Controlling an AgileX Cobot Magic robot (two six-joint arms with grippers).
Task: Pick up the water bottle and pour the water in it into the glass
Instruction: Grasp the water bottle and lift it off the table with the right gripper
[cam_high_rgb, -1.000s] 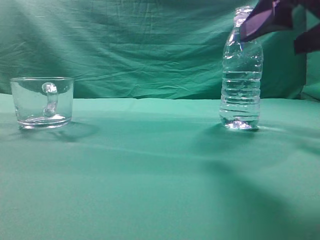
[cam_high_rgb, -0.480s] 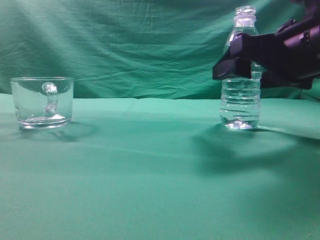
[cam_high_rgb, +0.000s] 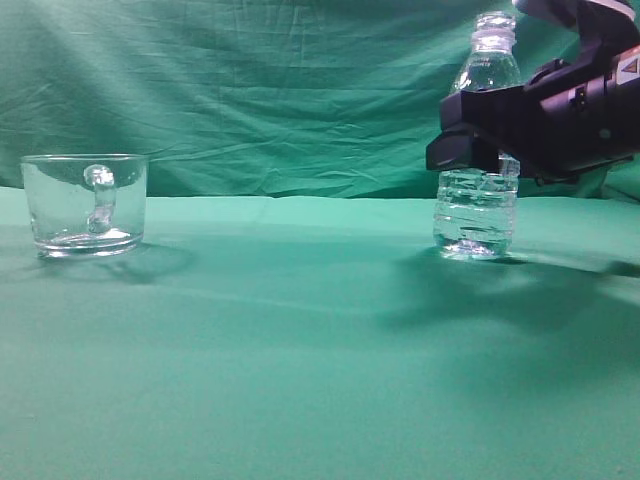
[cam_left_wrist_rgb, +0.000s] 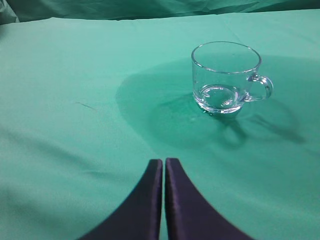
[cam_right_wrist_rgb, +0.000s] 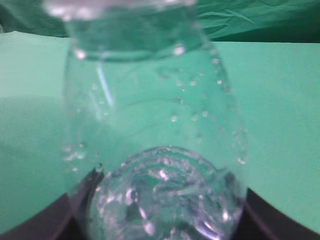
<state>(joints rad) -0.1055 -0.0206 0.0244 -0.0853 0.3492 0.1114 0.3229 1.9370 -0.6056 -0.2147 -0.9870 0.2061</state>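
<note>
The water bottle (cam_high_rgb: 478, 150) stands uncapped at the right of the green tabletop (cam_high_rgb: 300, 340), upright or very slightly tilted, with the water (cam_high_rgb: 475, 215) filling its ribbed lower body. The right gripper (cam_high_rgb: 470, 145) sits level with the bottle's middle, its dark jaws on either side of the body; the right wrist view shows the bottle (cam_right_wrist_rgb: 155, 130) filling the frame with a dark jaw at each lower corner. Whether the jaws already press on the plastic cannot be told.

The left gripper (cam_left_wrist_rgb: 164, 172) hovers above the tabletop near the glass (cam_left_wrist_rgb: 227, 77), jaws pressed together and holding nothing.

The glass (cam_high_rgb: 85, 205) stands well apart from the bottle at the far left, upright and seemingly empty apart from reflections at its base.

Progress, as judged: the task is at the grasp stage. The lift, carry and pour all remain.

Against the frame half a second earlier, the bottle's base has shifted slightly leftward and the gripper body sits a little lower and further round the bottle. The glass is unchanged.
</note>
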